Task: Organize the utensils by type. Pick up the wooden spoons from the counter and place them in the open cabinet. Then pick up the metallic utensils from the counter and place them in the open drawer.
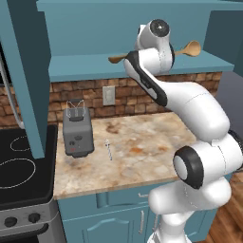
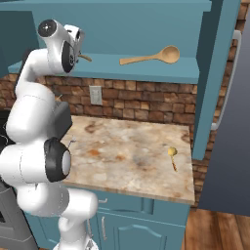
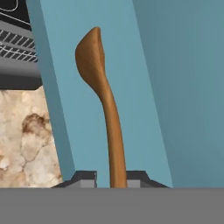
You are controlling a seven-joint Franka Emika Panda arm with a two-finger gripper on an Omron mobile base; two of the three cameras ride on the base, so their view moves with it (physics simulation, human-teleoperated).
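My gripper is shut on the handle of a wooden spoon, whose bowl points away over the teal shelf of the open cabinet. In the left base view that spoon's bowl sticks out left of the raised hand. A second wooden spoon lies flat on the shelf to the right. On the marbled counter lie a thin silver utensil and a yellow-ended utensil. The open drawer is out of view.
A grey toaster stands at the counter's back left beside the black stove. The cabinet's open doors flank the shelf. A dark fridge side stands at the far right.
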